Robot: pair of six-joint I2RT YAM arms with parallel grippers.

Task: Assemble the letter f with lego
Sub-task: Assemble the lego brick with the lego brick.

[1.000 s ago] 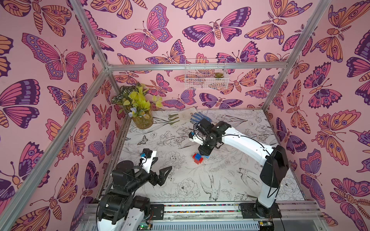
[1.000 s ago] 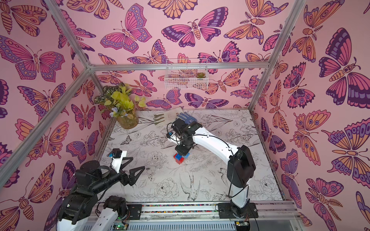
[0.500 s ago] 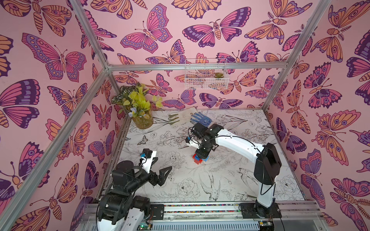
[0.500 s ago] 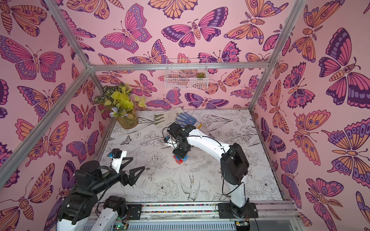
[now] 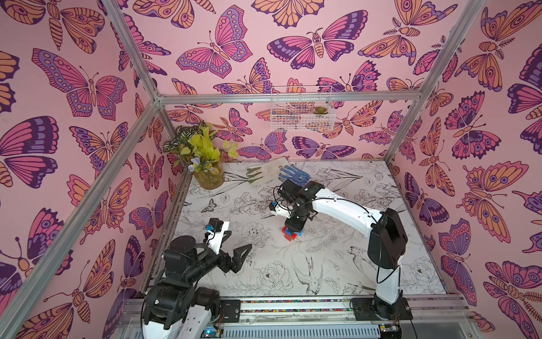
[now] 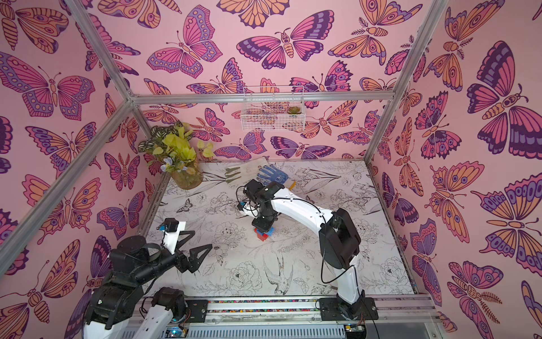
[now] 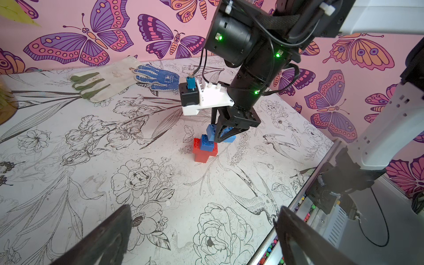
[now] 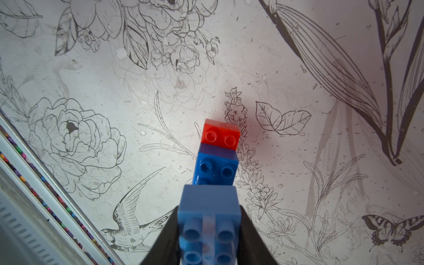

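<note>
The table, covered with a white sheet printed with black line drawings of flowers and birds, carried a glass vase of yellow-green leaves in its far left corner. Near the middle of the far edge lay a white glove with green fingertips and, just beside it, a blue dotted glove. Near the table's centre stood a small stack of lego bricks, red at the bottom.

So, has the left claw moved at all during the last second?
No. The left claw hangs open in the same place, just beside the same printed flower.
</note>
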